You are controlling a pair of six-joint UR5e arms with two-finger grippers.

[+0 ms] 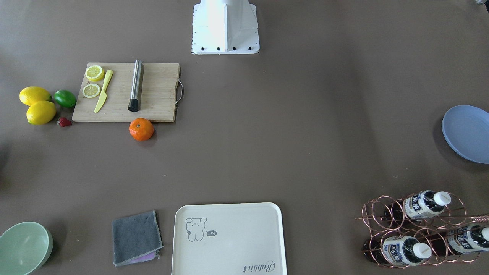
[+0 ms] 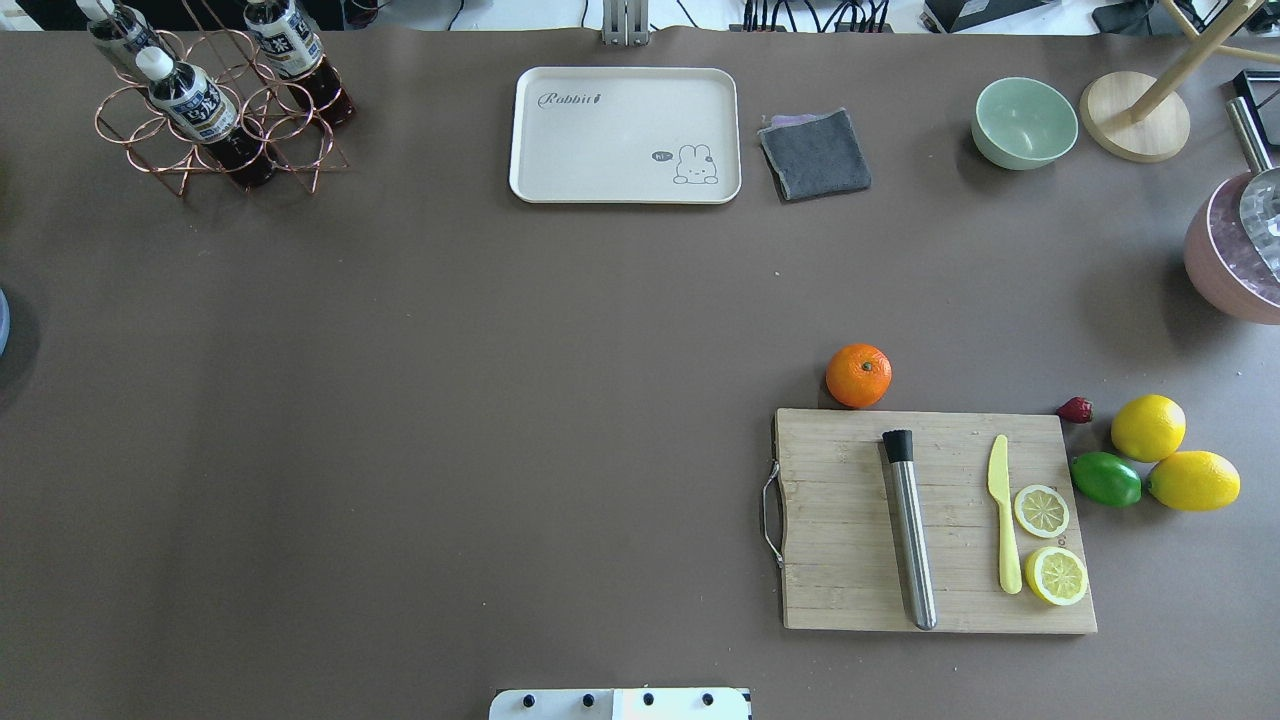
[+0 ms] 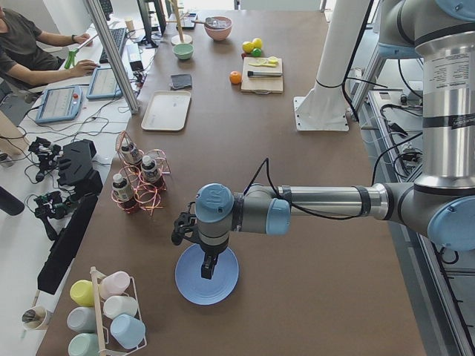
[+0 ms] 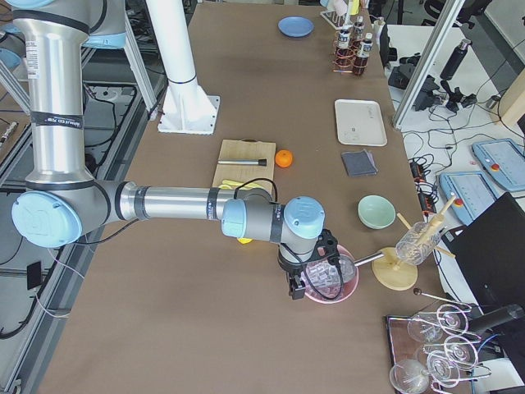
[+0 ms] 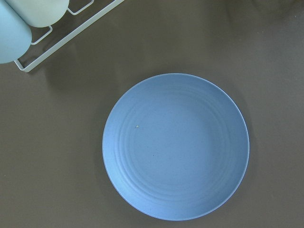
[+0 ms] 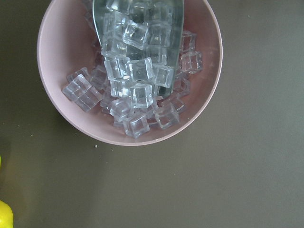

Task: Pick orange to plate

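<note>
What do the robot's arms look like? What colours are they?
The left arm and right arm are shiny silver tubes with round grey joints and light-blue caps. A thin black cable loops along each forearm. Small black lettering runs down the upright tubes. The left gripper and right gripper are black.

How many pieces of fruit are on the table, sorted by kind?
orange: 1
whole lemons: 2
lime: 1
strawberry: 1
lemon slices: 2
Total: 7
</note>
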